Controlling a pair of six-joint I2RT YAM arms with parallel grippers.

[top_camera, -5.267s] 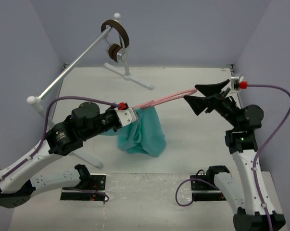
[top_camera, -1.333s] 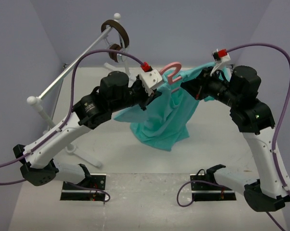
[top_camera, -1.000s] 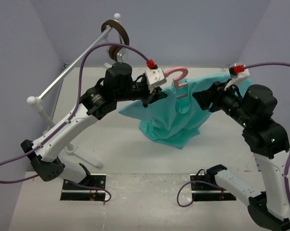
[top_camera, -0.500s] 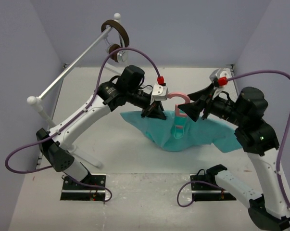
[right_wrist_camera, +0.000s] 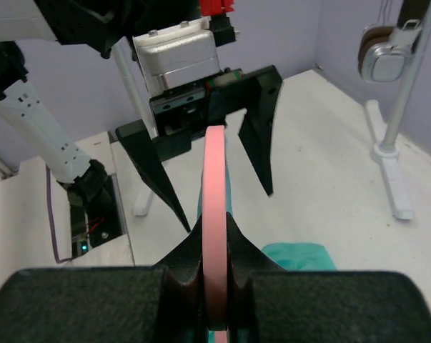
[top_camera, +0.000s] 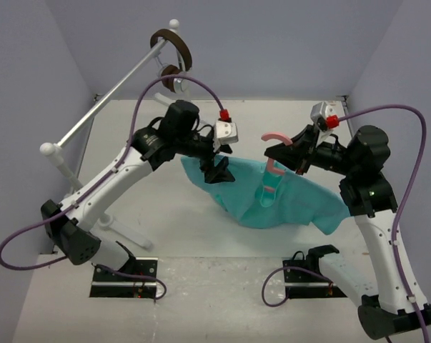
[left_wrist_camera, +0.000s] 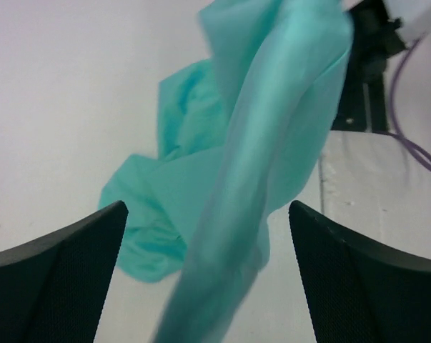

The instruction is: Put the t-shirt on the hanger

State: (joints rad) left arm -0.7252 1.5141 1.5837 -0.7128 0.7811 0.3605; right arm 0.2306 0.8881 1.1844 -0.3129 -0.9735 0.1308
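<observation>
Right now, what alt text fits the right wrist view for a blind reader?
The right gripper is shut on the pink hanger, seen edge-on. Facing it, the left gripper is open, with a bit of the teal t-shirt below. Brown headphones hang on a white stand behind.

White arms point(top_camera: 106, 184), black fingers point(left_wrist_camera: 51, 271), purple cables point(top_camera: 387, 107)

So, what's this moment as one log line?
left gripper open | right gripper shut on hanger | t-shirt hangs on hanger
</observation>
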